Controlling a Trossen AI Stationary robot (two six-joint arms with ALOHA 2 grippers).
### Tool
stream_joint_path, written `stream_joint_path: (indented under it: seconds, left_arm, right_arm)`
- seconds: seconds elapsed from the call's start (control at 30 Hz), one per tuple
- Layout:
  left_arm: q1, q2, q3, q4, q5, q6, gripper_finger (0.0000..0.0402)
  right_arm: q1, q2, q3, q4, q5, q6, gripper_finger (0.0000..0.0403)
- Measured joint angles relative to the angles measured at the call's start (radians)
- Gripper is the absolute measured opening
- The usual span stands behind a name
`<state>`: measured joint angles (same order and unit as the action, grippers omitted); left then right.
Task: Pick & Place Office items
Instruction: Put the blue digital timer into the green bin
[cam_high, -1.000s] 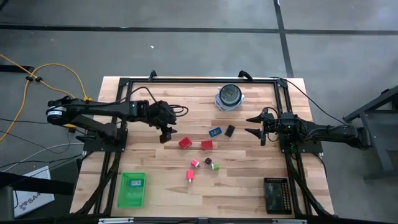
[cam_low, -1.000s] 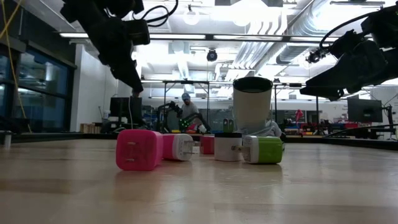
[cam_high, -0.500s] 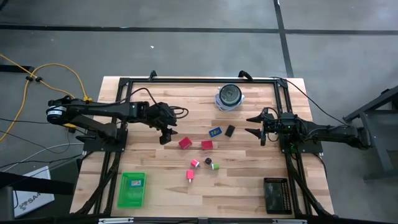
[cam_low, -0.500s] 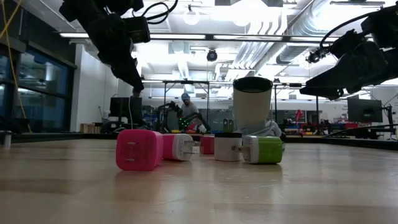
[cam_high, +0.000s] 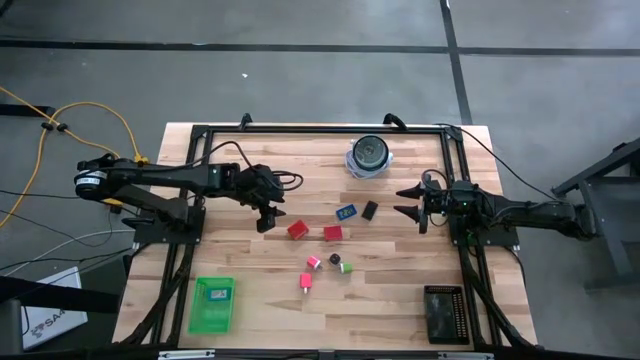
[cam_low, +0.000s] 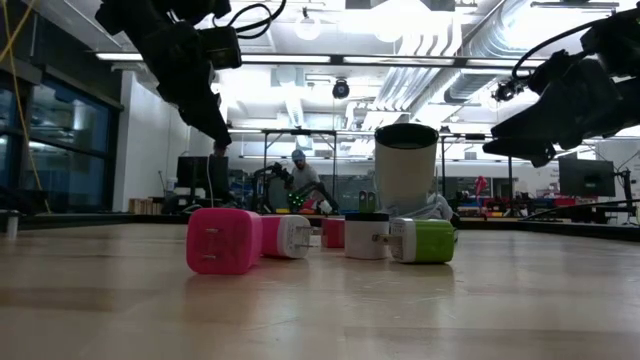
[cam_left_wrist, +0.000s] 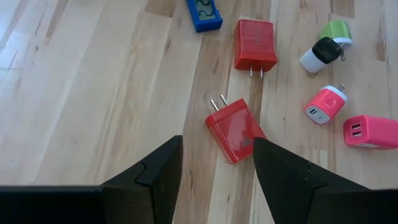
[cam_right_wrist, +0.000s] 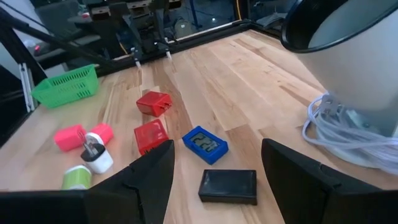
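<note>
1. Nearest the table's front edge: green mesh plastic tray (cam_high: 212, 304) and black tray (cam_high: 443, 311) near the front corners, not one office piece visibly on the black one; small item maybe in the green, cannot tell.
2. Mid-table, loose on bare wood: pink plug adapters (cam_high: 309, 272), green-and-black plugs (cam_high: 341, 264), two red plug blocks (cam_left_wrist: 235, 130), blue little clock (cam_right_wrist: 204, 144), black flat rectangle (cam_right_wrist: 227, 185). All left to sort.
3. Left gripper (cam_left_wrist: 214, 167) hovering to the left of the nearer red block, fingers apart, empty.
4. Farther right: right gripper (cam_high: 410, 203) waiting, spread, empty.
</note>
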<state>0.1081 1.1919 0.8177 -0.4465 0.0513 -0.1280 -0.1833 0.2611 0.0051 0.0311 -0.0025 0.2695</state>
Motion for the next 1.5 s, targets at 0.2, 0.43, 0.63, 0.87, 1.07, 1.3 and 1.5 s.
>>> stream_joint_path:
  seconds: [0.2,0.43,0.63,0.87,1.07,1.3,1.5]
  left_arm:
    - [0.0,0.0,0.0,0.0,0.0,0.0,0.0189]
    - [0.0,0.0,0.0,0.0,0.0,0.0,0.0189]
    - [0.0,0.0,0.0,0.0,0.0,0.0,0.0189]
    - [0.0,0.0,0.0,0.0,0.0,0.0,0.0189]
    - [0.0,0.0,0.0,0.0,0.0,0.0,0.0189]
    - [0.0,0.0,0.0,0.0,0.0,0.0,0.0189]
    - [0.0,0.0,0.0,0.0,0.0,0.0,0.0189]
  right_arm:
    - [0.0,0.0,0.0,0.001,0.0,-0.002,0.0229]
    - [0.0,0.0,0.0,0.028,0.049,0.062,0.0229]
    - [0.0,0.0,0.0,0.027,0.048,0.126,0.0229]
    - [0.0,0.0,0.0,0.084,-0.041,0.116,0.0229]
    - [0.0,0.065,0.057,0.113,-0.067,0.034,0.0229]
    - [0.0,0.286,0.21,0.116,-0.084,-0.083,0.0229]
    - [0.0,0.511,0.357,0.059,-0.086,-0.206,0.0229]
